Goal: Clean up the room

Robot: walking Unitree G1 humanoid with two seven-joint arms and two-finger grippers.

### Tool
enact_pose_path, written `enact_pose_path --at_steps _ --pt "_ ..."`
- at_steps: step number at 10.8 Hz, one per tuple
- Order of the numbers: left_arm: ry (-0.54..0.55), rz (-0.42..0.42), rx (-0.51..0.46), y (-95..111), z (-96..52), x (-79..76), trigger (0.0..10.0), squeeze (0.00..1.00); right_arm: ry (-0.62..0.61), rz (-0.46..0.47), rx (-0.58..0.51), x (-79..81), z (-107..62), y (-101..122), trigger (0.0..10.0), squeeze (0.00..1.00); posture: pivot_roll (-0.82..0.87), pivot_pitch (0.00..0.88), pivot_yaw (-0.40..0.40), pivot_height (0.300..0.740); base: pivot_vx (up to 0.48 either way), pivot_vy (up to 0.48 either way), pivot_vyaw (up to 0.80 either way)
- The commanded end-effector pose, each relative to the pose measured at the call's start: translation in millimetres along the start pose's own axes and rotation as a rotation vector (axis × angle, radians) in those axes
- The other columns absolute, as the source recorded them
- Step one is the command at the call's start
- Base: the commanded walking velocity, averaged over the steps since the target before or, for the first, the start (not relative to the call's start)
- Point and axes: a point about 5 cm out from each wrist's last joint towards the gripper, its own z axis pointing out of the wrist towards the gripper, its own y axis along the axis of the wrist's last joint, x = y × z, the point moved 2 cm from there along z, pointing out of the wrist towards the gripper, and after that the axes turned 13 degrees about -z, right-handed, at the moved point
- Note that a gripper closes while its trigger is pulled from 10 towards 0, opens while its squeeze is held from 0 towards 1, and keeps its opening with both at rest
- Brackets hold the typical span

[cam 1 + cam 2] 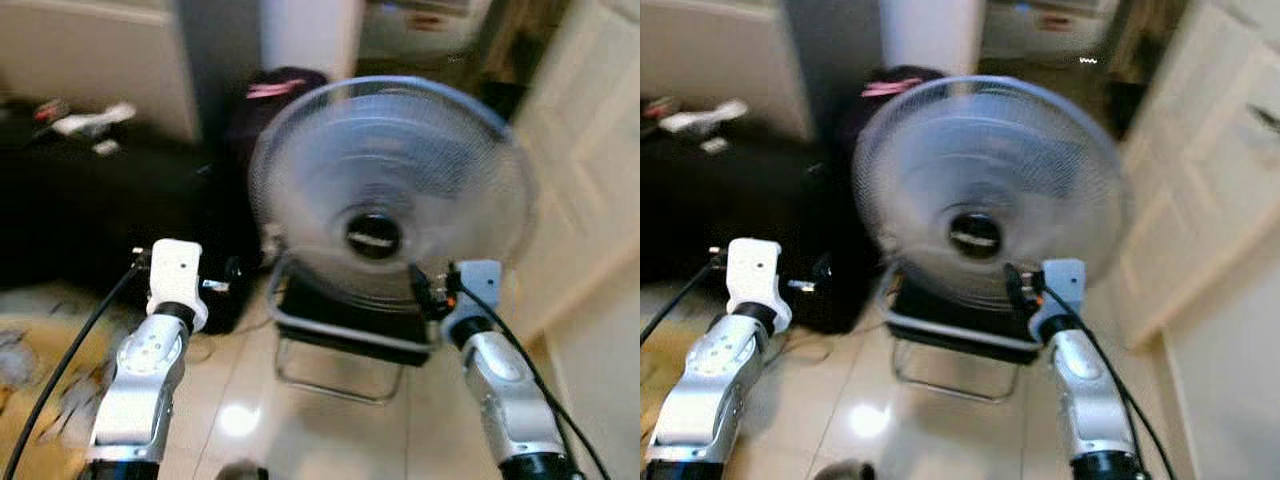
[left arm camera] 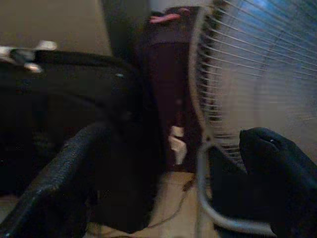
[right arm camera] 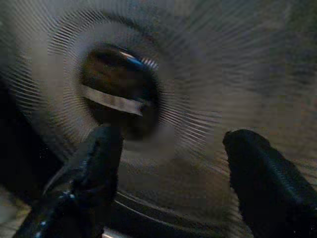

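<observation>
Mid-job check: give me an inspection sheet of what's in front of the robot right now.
Surface: glossy tiled floor; yellow mat at the robot's left.
Job's things: fan dead ahead, on a metal tube stand.
Clutter: small items on a black case; dark bag behind the fan.
Grippers: left pincer open beside the fan's rim; right pincer open, facing the fan's hub.
Cables: black cables along both arms; a cord on the floor.
Surroundings: white door at right.
</observation>
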Motion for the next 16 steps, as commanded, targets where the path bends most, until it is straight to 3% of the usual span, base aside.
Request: enact_pose_path --at_steps 1,3,6,8,11,16 --pt "-0.008 0.022 -0.037 9.5 2.2 -4.4 10.0 0.00 -0.006 -0.008 -0.043 -3.1 0.8 9.5 10.0 1.00 -0.06 0.000 -0.039 0.740 0.000 0.000 0.80" --pt "-0.018 0.052 -0.031 8.6 2.9 -6.6 10.0 0.00 -0.004 -0.011 -0.045 -2.2 3.6 12.0 10.0 1.00 -0.04 0.000 -0.043 0.740 0.000 0.000 0.80" --pt "0.003 0.023 -0.057 13.5 7.8 -2.2 10.0 0.00 -0.057 -0.025 -0.062 -11.7 10.3 21.3 10.0 1.00 -0.07 0.000 -0.037 0.740 0.000 0.000 0.71" --pt "-0.020 0.019 -0.050 13.2 9.8 -6.6 10.0 0.00 -0.070 0.000 -0.047 -14.4 14.1 22.7 10.0 1.00 -0.07 0.000 -0.038 0.740 0.000 0.000 0.00" --pt "-0.025 0.030 -0.053 14.1 10.2 -7.3 10.0 0.00 -0.136 -0.059 -0.010 -16.4 16.1 16.8 10.0 1.00 -0.05 0.000 -0.049 0.740 0.000 0.000 0.00" --pt "-0.030 0.030 -0.053 13.5 9.4 -8.4 10.0 0.00 -0.106 -0.068 -0.020 -15.8 14.9 16.2 10.0 1.00 -0.06 0.000 -0.047 0.740 0.000 0.052 0.00"
